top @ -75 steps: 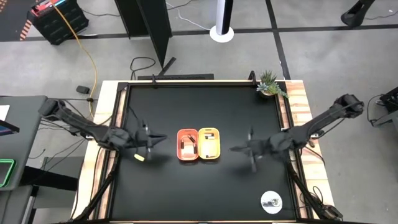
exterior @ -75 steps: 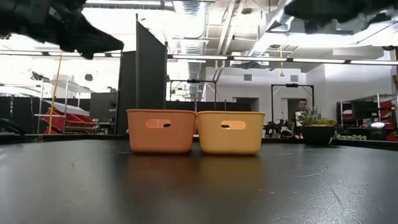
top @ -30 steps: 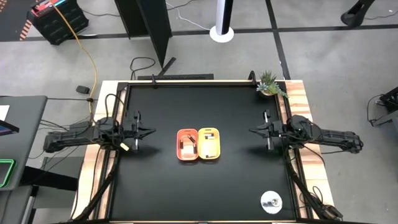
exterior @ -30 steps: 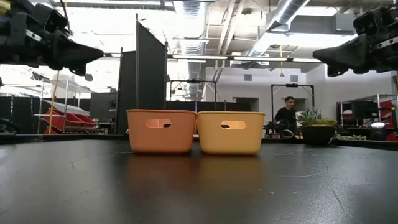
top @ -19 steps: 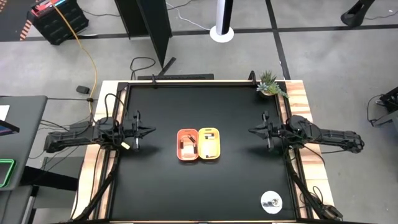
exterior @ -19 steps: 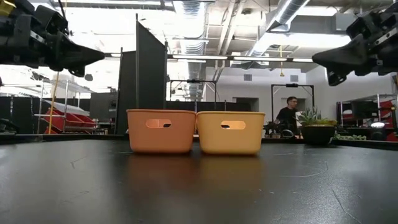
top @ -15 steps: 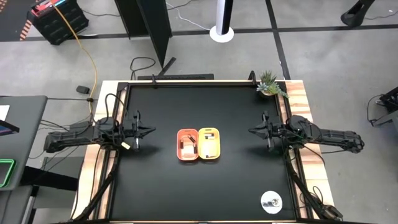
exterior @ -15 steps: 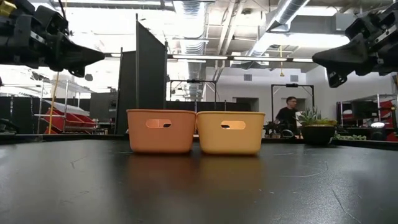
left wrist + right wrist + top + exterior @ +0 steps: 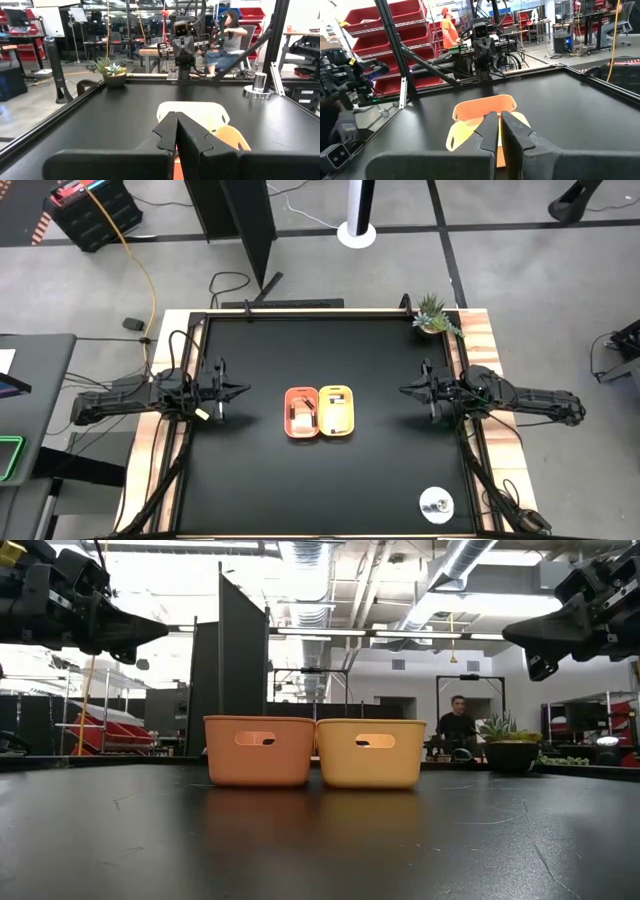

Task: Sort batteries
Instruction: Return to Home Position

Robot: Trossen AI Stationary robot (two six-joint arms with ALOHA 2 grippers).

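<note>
**Both arms pulled back to the table sides; batteries lie in the trays**

Since 2.5 s ago, the left gripper (image 9: 238, 390) and the right gripper (image 9: 407, 390) have drawn back from beside the trays to the left and right edges of the table (image 9: 300, 345). Over the last second neither has shifted visibly. Each arm lies low and level, pointing inward at the other. The left gripper's fingers (image 9: 167, 134) are pressed together on nothing. The right gripper's fingers (image 9: 489, 131) show only a thin slit between them, also empty.

A silver disc (image 9: 436, 504) lies near the front right corner. At the table's centre the orange tray (image 9: 288, 413) and the yellow tray (image 9: 352, 416) stand touching side by side, well apart from both grippers. The batteries (image 9: 299, 417) lie inside these trays. A potted plant (image 9: 434, 315) stands at the far right corner. A person (image 9: 458, 725) shows in the room beyond.
</note>
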